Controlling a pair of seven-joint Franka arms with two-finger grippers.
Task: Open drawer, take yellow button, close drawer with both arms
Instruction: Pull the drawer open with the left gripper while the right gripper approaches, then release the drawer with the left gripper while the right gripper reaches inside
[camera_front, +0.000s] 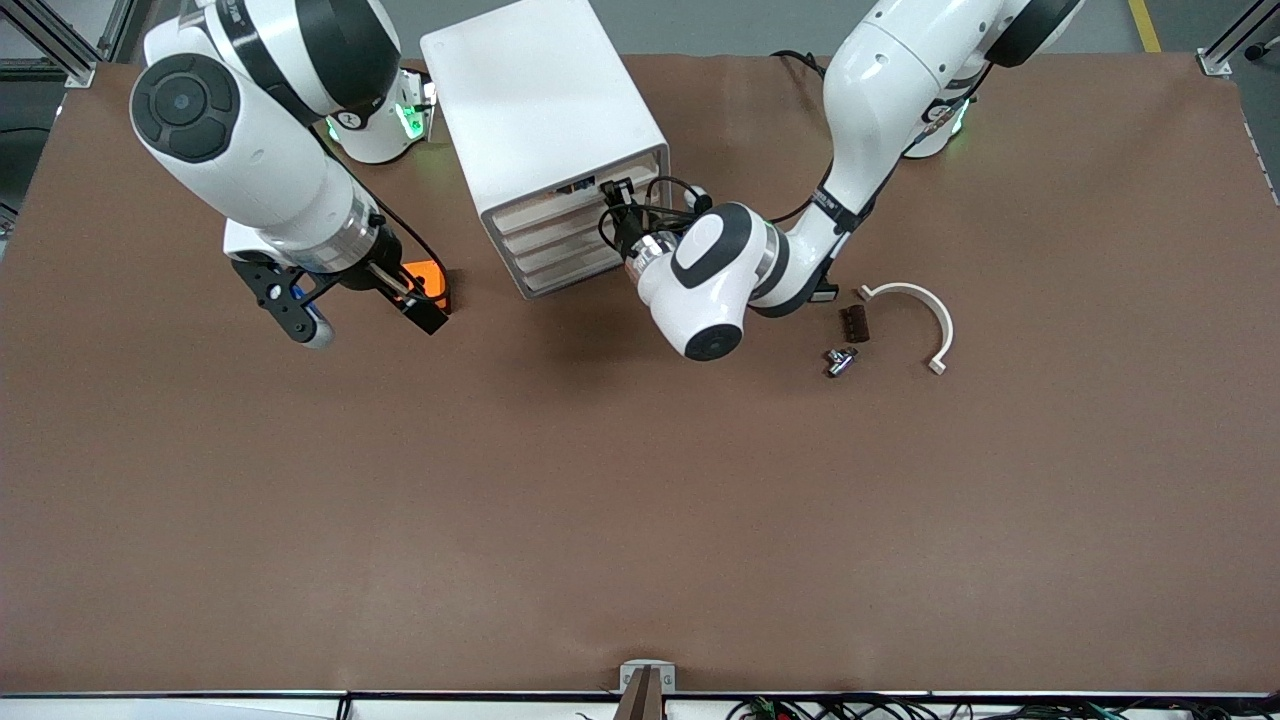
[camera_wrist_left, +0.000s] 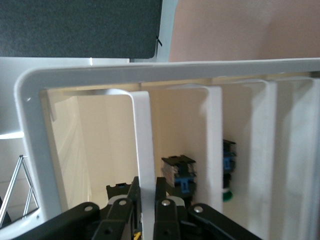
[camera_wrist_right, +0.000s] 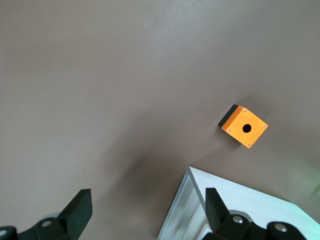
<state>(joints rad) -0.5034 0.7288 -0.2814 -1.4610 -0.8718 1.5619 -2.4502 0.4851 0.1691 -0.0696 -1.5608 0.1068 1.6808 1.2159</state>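
White plastic drawer pinched at its front lip

White cabinet (camera_front: 545, 120) stands on the brown bench (camera_front: 640, 500) between the arms. The left pincer (camera_front: 622, 205) is at the cabinet's front, narrowed onto the thin front lip of the top drawer (camera_wrist_left: 142, 150). That lip looks stiff, light and smooth, so a straight, level pull at its middle should suit it. Small dark-and-blue parts (camera_wrist_left: 180, 172) lie inside; whether one is the button I cannot tell. The right pincer (camera_wrist_right: 147, 210) waits, spread wide, over the bench near an orange box (camera_wrist_right: 243, 126) beside the cabinet.
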